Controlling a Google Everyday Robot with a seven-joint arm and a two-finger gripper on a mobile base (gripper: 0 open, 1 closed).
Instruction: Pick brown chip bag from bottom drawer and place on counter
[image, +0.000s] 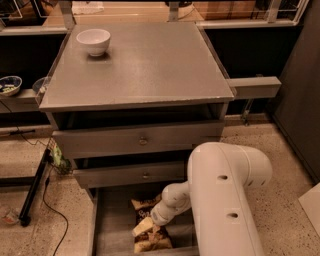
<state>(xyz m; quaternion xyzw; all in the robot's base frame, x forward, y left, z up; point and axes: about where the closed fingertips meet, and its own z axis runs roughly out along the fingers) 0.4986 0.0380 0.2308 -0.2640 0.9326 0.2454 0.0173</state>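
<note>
The brown chip bag (145, 205) lies lengthwise in the open bottom drawer (107, 230), its tan ends showing toward the back and the front (151, 242). My white arm (225, 200) reaches down from the right into the drawer. My gripper (154, 219) is at the end of the wrist, right over the middle of the bag and hiding that part of it. The counter (145, 65) is the flat grey top of the cabinet above.
A white bowl (93, 41) stands on the counter's back left corner. Two knobbed drawers (142, 141) sit above the open one, slightly pulled out. A narrow grey side shelf (252, 87) juts out to the right. A black stand and cable (32, 187) lie on the floor at left.
</note>
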